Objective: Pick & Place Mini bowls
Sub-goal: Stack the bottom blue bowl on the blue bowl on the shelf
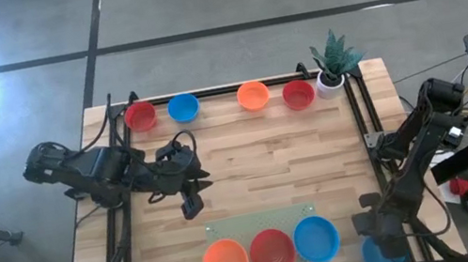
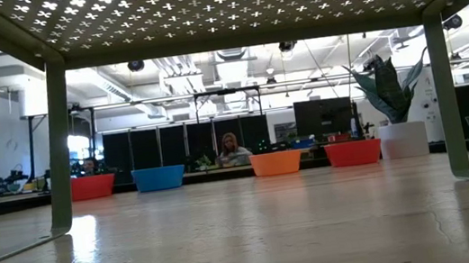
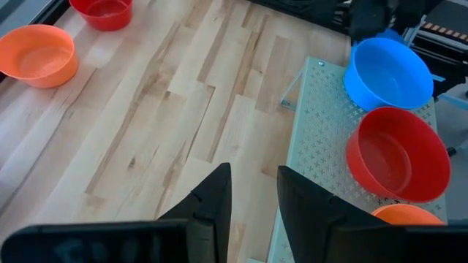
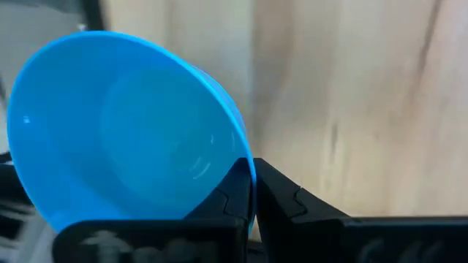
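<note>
Wood surface (image 1: 251, 176): I see right gripper (image 4: 252, 191) fingers pinched on a blue bowl's (image 4: 124, 124) rim at the near right corner; left gripper (image 3: 252, 201) fingers narrowly apart, empty, mid-left.

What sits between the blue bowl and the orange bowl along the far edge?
Nothing: between the blue bowl and the orange bowl lies bare wood, seen from above.

The bowls (image 1: 271, 251) are smooth, glossy plastic, the blue one (image 4: 124, 128) catching soft highlights. The surface (image 1: 256, 151) is pale wood in planks, with a matt, grained finish. The raised plate (image 3: 322, 146) is perforated metal, pale and matt. The right hand (image 4: 252, 191) is dark matt plastic.
</note>
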Controlling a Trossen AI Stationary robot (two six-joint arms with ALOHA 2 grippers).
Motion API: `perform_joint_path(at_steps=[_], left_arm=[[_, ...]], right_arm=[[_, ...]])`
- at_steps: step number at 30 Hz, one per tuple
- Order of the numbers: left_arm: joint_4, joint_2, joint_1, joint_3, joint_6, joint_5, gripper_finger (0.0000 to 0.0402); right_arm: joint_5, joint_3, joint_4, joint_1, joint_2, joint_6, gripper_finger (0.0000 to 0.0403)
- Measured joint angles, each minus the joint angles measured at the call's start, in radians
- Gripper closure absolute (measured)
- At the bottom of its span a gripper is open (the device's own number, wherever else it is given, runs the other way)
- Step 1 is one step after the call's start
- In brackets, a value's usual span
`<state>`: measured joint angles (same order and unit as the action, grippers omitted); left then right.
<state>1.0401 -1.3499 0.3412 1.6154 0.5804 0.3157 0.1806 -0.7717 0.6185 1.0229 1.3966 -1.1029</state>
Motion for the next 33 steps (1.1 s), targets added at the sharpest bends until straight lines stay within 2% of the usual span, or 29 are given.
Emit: perform_joint_path(at_steps=[5,10,20,24,33], left_arm=[[0.000,0.000,0.000,0.000,-0.009,-0.001,0.0299],[0.000,0.000,0.000,0.000,-0.038,-0.003,0.0299],[0.000,0.000,0.000,0.000,-0.093,-0.003,0.0299],[0.000,0.000,0.000,0.000,-0.110,-0.003,0.0299],[0.000,0.000,0.000,0.000,-0.115,-0.003,0.0299]], right_arm=[[-0.005,-0.081,0.009,0.000,-0.041,-0.061,0.0394],[-0.074,-0.186,0.074,0.000,-0.081,-0.131,0.0394],[-0.299,-0.500,0.451,0.000,-0.091,-0.217,0.0394],[-0.373,-0.596,0.528,-0.011,-0.086,-0.251,0.0394],[-0.409,-0.661,0.530,-0.124,-0.087,-0.283,0.0394]])
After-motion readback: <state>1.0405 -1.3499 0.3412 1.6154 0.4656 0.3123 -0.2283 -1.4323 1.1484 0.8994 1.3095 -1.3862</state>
